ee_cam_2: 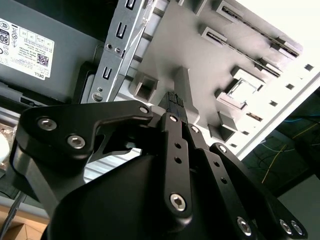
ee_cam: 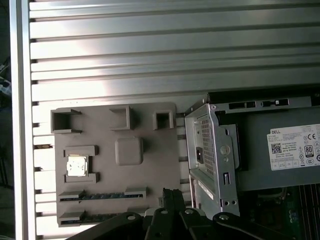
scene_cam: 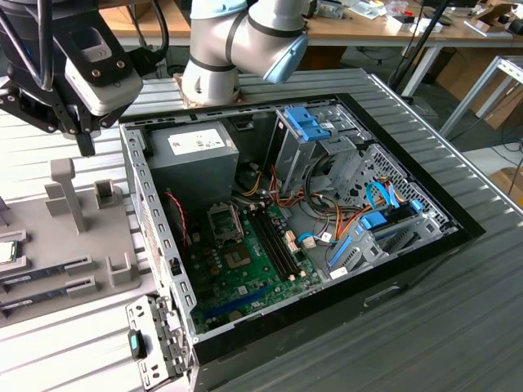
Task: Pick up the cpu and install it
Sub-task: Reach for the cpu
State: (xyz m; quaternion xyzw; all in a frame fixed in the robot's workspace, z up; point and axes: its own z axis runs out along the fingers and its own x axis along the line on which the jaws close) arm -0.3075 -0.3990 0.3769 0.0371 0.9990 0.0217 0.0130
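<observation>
The black jaws are pressed together, hanging over the flat grey plastic parts tray (ee_cam: 150,175) on the ribbed metal tabletop (ee_cam: 150,50). The small square silvery cpu with a green rim (ee_cam: 76,165) lies in a tray recess, apart from the jaws and untouched. Just beside the jaws, opposite the cpu, stands the open black computer case (scene_cam: 425,271) with its grey power-supply box (ee_cam: 255,155).

A white printed sticker (ee_cam: 295,146) on the grey power supply (ee_cam: 260,175) bears small text.
</observation>
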